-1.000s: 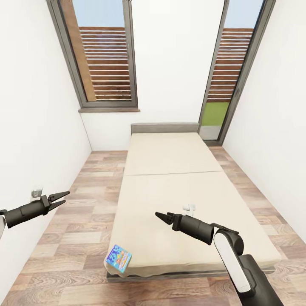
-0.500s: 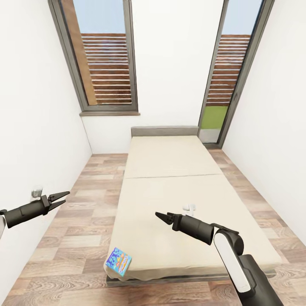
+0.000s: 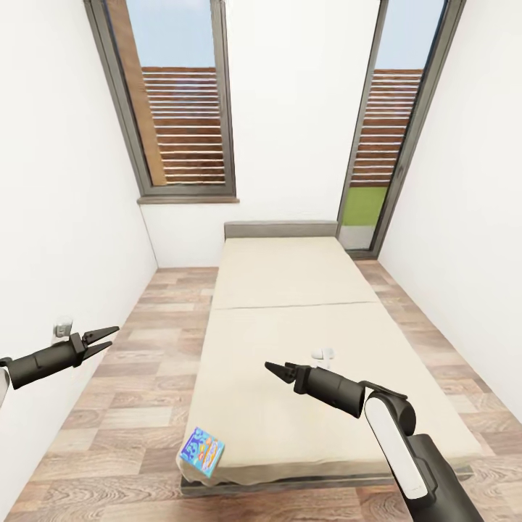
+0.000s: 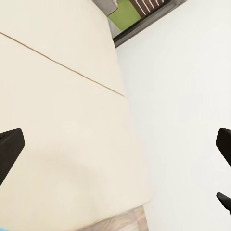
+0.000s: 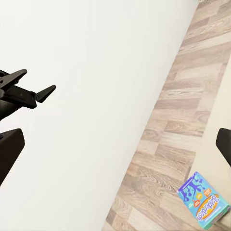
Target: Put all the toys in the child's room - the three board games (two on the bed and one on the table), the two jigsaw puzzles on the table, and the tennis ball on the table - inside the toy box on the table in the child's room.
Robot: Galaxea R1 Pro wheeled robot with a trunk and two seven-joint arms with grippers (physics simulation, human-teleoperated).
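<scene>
I stand in the child's room (image 3: 297,130), white walls on both sides and wood plank flooring (image 3: 138,391) underfoot, with two tall dark-framed windows (image 3: 181,109) in the far wall.

The bed (image 3: 290,341) runs lengthwise away from me, its beige mattress bare over most of its surface and its dark grey headboard against the far wall.

My right arm reaches out over the near half of the mattress. My right gripper (image 3: 274,369) hangs above the bedding with its two fingers wide open, holding nothing. My left gripper (image 3: 109,336) hovers over the floor beside the left wall, well apart from the bed; its fingers are wide open and it is empty too.

One of the board games (image 3: 201,450), the blue box with cartoons, sits at the near left corner of the bed, tilted and overhanging the mattress edge. In my right wrist view the same blue box (image 5: 204,200) lies at the bed's edge next to the plank floor.

A small white object (image 3: 323,355) is mounted on my right arm at the wrist; I cannot tell what it is.
</scene>
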